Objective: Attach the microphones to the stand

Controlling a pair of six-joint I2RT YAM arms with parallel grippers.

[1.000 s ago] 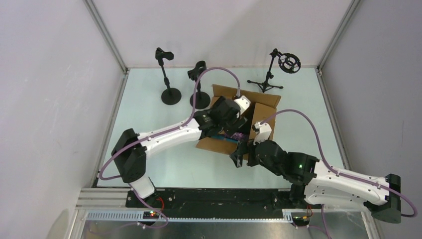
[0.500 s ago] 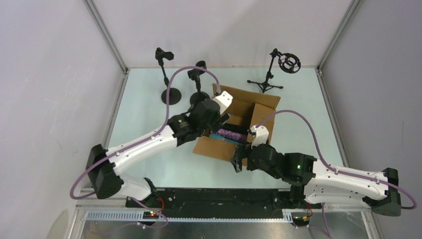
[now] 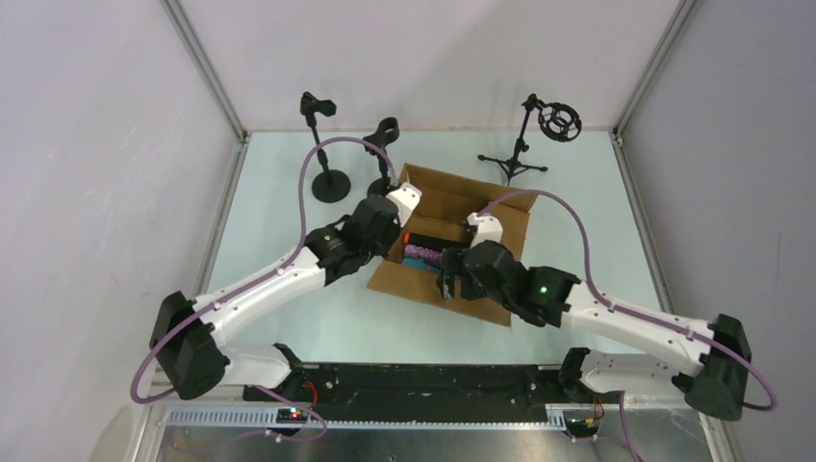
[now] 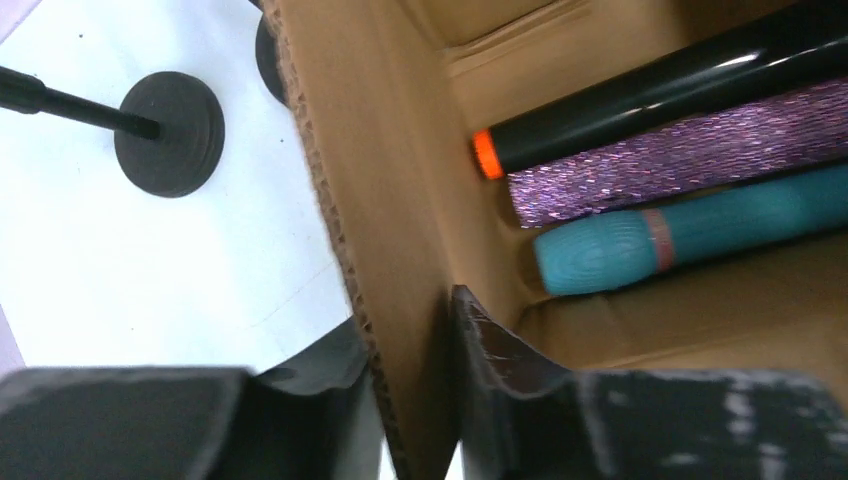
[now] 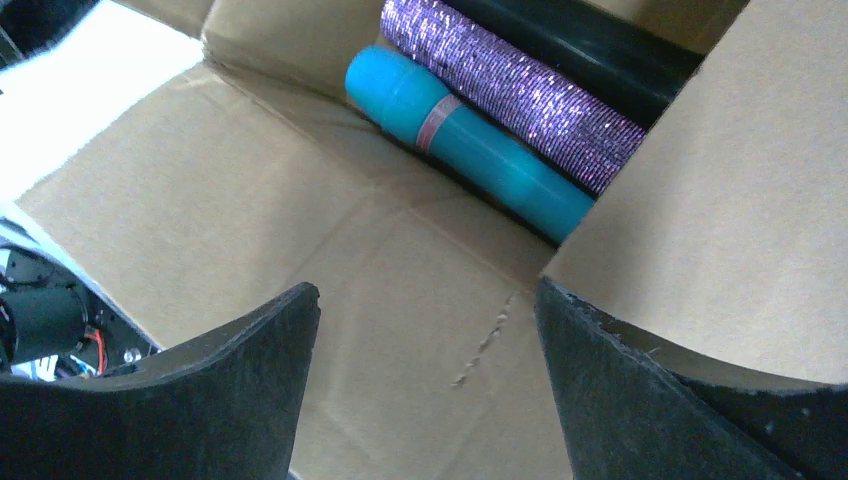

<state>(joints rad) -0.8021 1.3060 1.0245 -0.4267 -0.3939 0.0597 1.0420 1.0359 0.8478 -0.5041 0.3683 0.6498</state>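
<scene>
A brown cardboard box sits open at the middle of the pale green table top. All three microphones lie flat on its floor, side by side and touching. The glossy black microphone with an orange-red end is on the 12 o'clock side in the top view. The purple glitter microphone lies in the middle, and the light blue plastic microphone is on the 6 o'clock side. The orange-red end points toward 9 o'clock, at the box's left wall.

The left gripper straddles that left wall. One finger is outside over the table and one inside the box, and both are closing on the cardboard, but it is not yet clamped on the wall.

The right gripper hangs over the box's 6 o'clock part. Its fingers are spread wide with only bare cardboard between them, and they hold nothing. A raised flap stands against its right finger.

Two black round-based stands rise at 11 o'clock from the box, the nearer one just beside its corner. A black tripod stand with a ring mount stands at 1 o'clock.
</scene>
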